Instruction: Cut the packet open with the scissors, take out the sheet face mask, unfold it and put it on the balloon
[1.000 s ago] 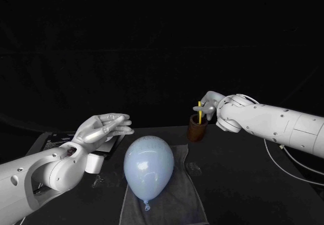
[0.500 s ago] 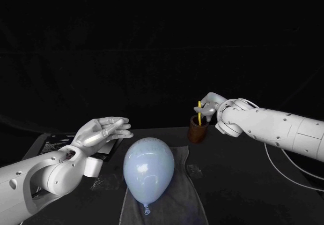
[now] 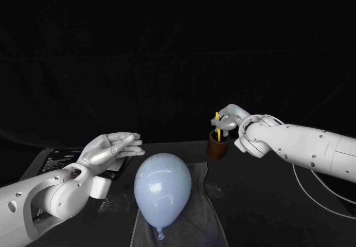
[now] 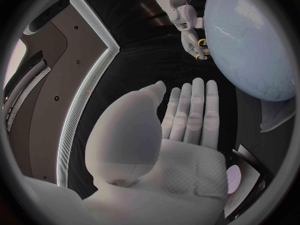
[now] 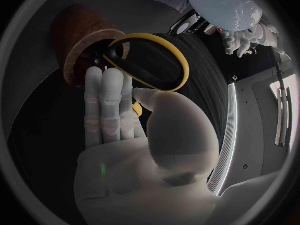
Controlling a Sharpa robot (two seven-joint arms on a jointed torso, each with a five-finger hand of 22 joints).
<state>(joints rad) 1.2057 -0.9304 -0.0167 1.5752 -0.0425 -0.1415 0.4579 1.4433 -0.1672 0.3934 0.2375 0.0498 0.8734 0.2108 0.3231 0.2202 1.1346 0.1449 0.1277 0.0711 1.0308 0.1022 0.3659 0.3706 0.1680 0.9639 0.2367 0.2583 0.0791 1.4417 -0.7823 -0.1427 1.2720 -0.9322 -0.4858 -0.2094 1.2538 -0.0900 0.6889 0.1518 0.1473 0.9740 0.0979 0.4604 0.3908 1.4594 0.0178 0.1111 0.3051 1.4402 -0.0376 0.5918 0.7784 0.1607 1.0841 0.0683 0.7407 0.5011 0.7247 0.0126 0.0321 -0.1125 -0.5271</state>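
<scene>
The left hand (image 3: 111,145) hovers flat and empty, fingers straight, over a dark tray (image 3: 58,154) whose contents are cut off by the arm and too dim to make out. Just right of it, the pale blue balloon (image 3: 163,186) lies on a grey cloth (image 3: 201,206). Farther right, the scissors (image 5: 153,50) stand in a brown cup (image 3: 216,148), blades hidden inside. The right hand (image 3: 227,122) pinches a yellow handle between thumb and fingers.

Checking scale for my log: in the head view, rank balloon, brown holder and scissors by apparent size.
1. balloon, clearly largest, though nearer the camera.
2. brown holder.
3. scissors, a thin yellow handle pinched by the right hand.
</scene>
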